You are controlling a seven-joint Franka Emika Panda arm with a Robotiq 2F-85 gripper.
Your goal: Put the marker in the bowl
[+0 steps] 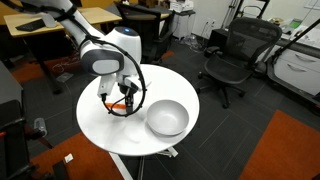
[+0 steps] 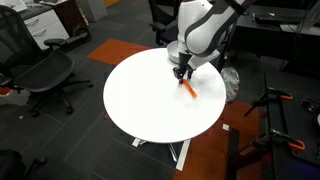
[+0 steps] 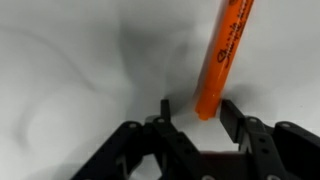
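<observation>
**Orange marker between parted fingers on a white worktop**

Orange and thin, the marker lies on the round white worktop. In the wrist view it runs from the upper right of the frame down toward the centre. Its lower end sits between the two dark fingers, which stand apart. The finger at the right is just beside the marker and the one at the left leaves a clear gap, so nothing is clamped. In an exterior view the white arm reaches down from the upper left of the frame. The grey-white bowl stands upright to the right of the marker, near it but not touching.
</observation>
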